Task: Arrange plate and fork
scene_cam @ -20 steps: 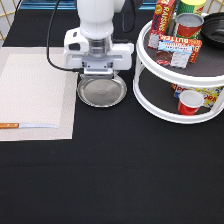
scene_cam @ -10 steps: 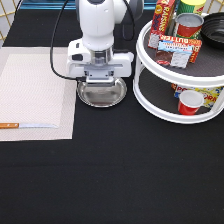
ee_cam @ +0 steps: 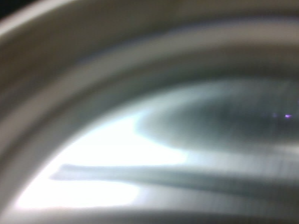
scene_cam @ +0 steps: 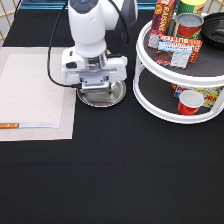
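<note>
The plate (scene_cam: pixel 102 96), filling the wrist view (ee_cam: pixel 131 150), is seen on the black table (scene_cam: pixel 115 175) at upper centre, just right of the placemat (scene_cam: pixel 30 90), with the gripper (scene_cam: pixel 95 86) pressed low over it, fingers wide open, so little is judged done.

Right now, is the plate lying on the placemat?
No, the plate lies on the black table, beside the placemat, under the gripper.
</note>
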